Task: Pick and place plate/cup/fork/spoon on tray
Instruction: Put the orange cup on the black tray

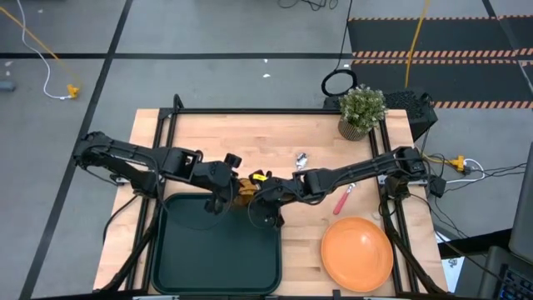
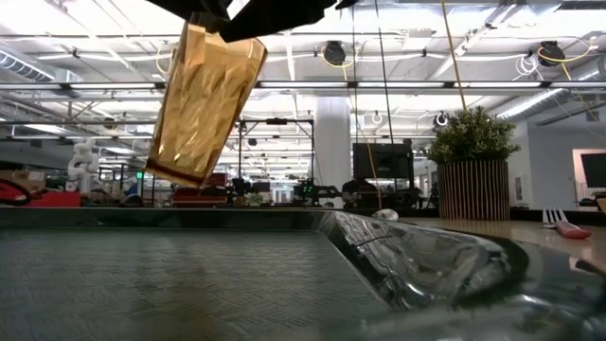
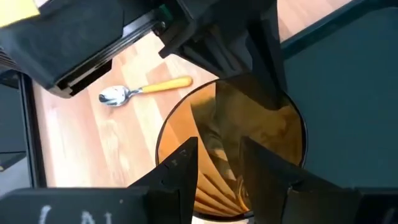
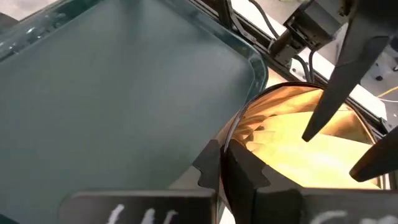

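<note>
From above, I see both arms meeting at mid-frame over the top right corner of the tray (image 1: 218,250). The left gripper (image 1: 223,200) and the right gripper (image 1: 265,207) flank the cup (image 1: 245,192), an amber patch between them. The plate (image 1: 357,253) lies at lower right on the table (image 1: 275,137), well apart from the tray. The fork (image 1: 344,200) lies just above the plate, red handle angled. The spoon (image 1: 301,157) shows as a small silver glint above the right arm. A potted plant (image 1: 361,111) stands at the table's upper right corner.

In the low view, the cup (image 2: 204,99) hangs tilted at upper left, clear of the tray (image 2: 180,284) floor below it, with dark gripper parts at its top edge. The plant (image 2: 472,161) stands at right, and the fork (image 2: 566,225) lies at the far right edge.

From my left wrist, my fingers (image 3: 177,171) are parted over the cup's opening. The spoon (image 3: 144,91) lies on bare wood at upper left; the tray (image 3: 348,81) fills the right.

From my right wrist, my fingers (image 4: 214,165) are pressed together on the cup (image 4: 292,149) rim at lower centre. The left arm's fingers (image 4: 339,84) reach into the cup from the upper right. The tray (image 4: 118,93) fills the left.
</note>
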